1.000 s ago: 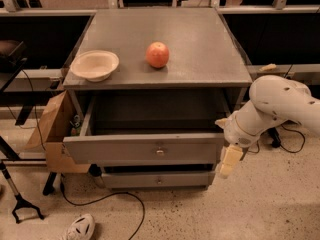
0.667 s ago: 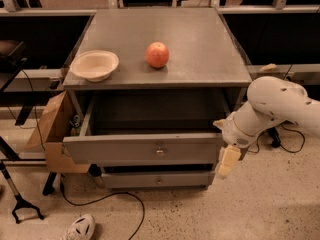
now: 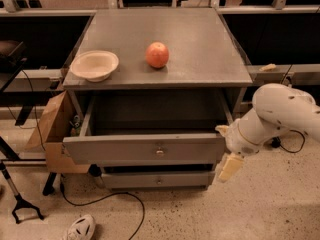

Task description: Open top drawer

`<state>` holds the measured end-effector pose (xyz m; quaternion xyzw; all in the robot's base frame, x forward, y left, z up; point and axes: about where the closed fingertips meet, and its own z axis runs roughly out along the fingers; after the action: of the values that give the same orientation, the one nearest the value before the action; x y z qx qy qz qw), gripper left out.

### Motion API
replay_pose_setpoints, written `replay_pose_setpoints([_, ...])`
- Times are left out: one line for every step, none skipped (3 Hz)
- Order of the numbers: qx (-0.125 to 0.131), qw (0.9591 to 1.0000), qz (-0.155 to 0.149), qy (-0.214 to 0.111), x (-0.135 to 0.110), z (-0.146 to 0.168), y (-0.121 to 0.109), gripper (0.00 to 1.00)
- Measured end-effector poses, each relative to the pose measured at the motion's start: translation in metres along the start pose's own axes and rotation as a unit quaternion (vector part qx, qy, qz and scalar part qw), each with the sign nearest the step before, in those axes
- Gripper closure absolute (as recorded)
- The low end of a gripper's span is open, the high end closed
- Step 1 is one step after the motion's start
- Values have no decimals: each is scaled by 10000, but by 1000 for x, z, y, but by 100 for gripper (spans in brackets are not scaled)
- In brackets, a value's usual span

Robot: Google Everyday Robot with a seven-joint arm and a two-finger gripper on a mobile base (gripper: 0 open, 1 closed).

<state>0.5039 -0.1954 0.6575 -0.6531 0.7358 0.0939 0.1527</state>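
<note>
Camera view: The wide grey top drawer [image 3: 125,148], with a small round metal knob [image 3: 160,151] at the centre of its front, stands pulled well out from the grey metal cabinet [image 3: 200,44], its dark box open to sight. Over the last second almost nothing has shifted: the drawer front sits where it did, and the white robot arm [image 3: 285,109] stays by the drawer's right end. On that showing the task looks done, or nearly so. The arm reaches in from the right, elbow high and wrist bent down toward the drawer's right corner. The cream two-finger gripper [image 3: 223,154] is just beside that corner, its fingers [image 3: 230,166] spread apart, pinching nothing visible. A red-orange apple [image 3: 157,54] and a cream bowl [image 3: 94,65] rest undisturbed on the cabinet top.
</note>
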Motion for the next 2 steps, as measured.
replay_pose_setpoints([-45,10000,-62,42,4,-6,19,42])
replay_pose_setpoints([-45,10000,-62,42,1,-13,19,65])
